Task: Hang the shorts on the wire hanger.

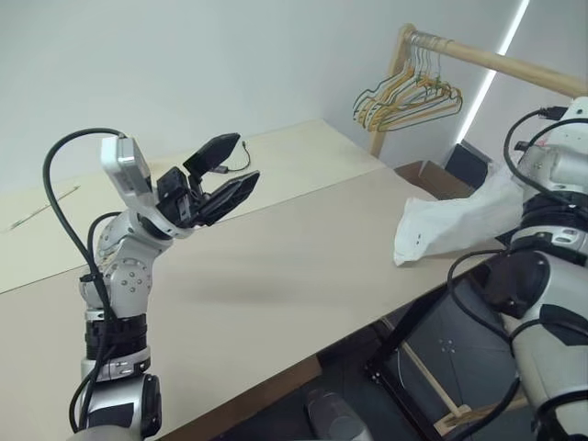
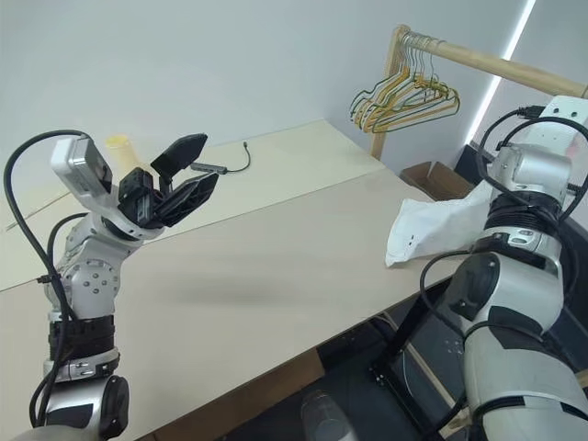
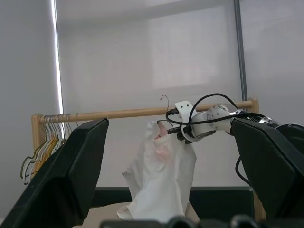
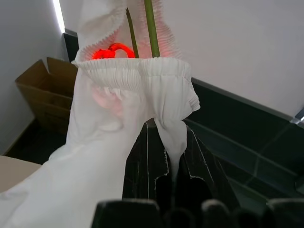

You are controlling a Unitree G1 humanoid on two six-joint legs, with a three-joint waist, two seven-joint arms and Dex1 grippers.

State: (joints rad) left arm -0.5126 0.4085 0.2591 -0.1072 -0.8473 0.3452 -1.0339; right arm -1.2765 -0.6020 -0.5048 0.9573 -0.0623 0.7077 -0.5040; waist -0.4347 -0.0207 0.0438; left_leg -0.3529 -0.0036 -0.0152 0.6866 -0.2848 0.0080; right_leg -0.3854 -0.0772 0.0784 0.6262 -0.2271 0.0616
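The shorts (image 4: 118, 114), already threaded on the wire hanger (image 4: 151, 28), are pinched at the waistband by the right gripper (image 4: 166, 166) and held up beside the wooden rail (image 3: 142, 112), apparently for hooking, while the left gripper (image 1: 220, 179) is kept spread and empty above the table (image 1: 303, 266).

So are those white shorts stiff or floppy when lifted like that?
Probably floppy: the shorts hang in loose folds below the right tool pinching their waistband. Likely light, since one small pinch seems to hold them up. They may slide along the thin wire hanger.
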